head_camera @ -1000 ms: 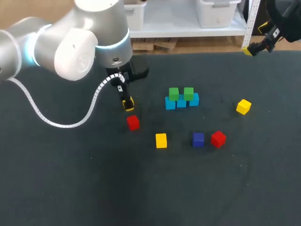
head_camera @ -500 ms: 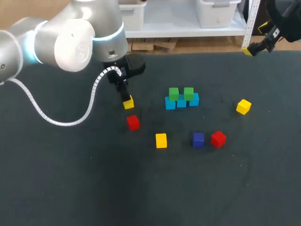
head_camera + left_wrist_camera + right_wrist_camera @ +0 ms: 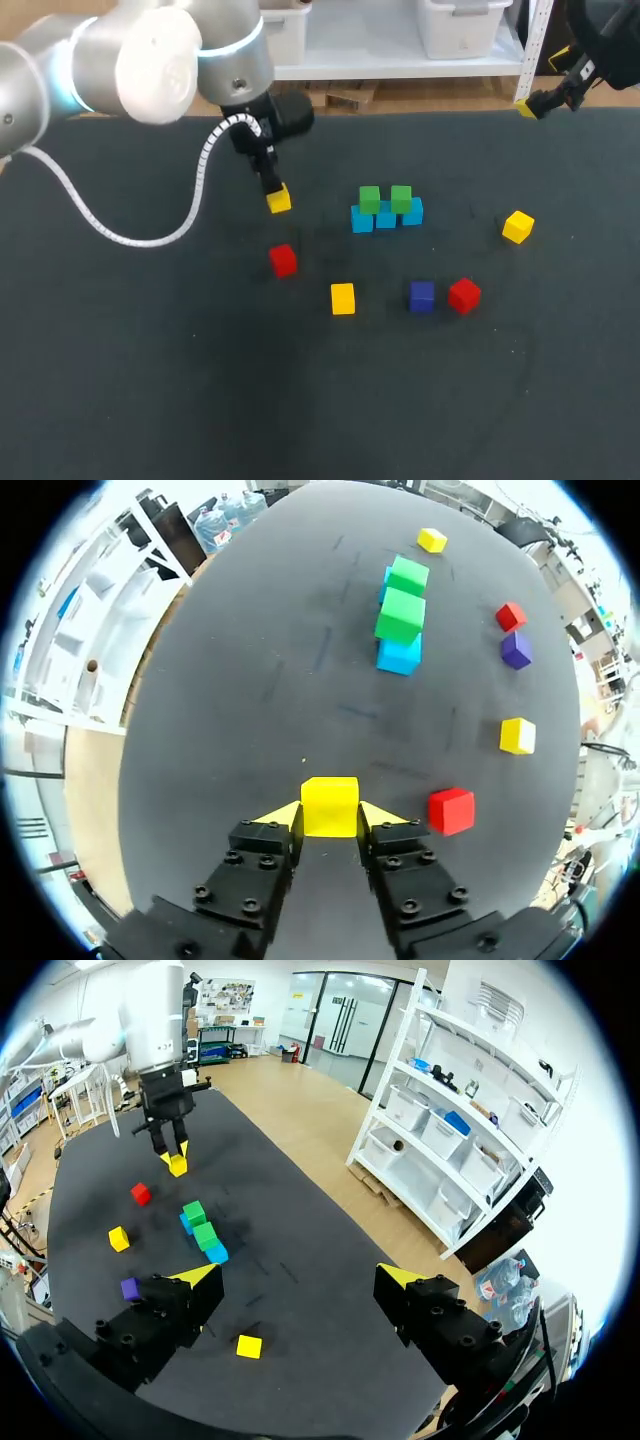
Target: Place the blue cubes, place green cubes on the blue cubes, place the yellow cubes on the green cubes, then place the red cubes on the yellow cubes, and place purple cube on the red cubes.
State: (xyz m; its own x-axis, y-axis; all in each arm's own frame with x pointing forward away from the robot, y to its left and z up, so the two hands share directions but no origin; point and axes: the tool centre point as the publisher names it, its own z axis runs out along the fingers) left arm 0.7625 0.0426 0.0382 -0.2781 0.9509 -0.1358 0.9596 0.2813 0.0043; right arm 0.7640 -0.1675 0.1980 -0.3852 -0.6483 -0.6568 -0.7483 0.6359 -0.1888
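Left claw [image 3: 330, 818] narrow, clamped on small yellow cube [image 3: 329, 805], both yellow tips against its sides, over dark bench [image 3: 150, 380]. Small red cube [image 3: 283, 260] near it on bench. Row of light-blue cubes [image 3: 386, 217] mid-bench, two green cubes [image 3: 370, 199] sitting on top. Second yellow cube [image 3: 342, 298], purple cube [image 3: 421, 296] just beside second red cube [image 3: 464, 295], third yellow cube [image 3: 517, 226] lie singly. Right claw [image 3: 300, 1280] wide, holding nothing, at bench's far right edge.
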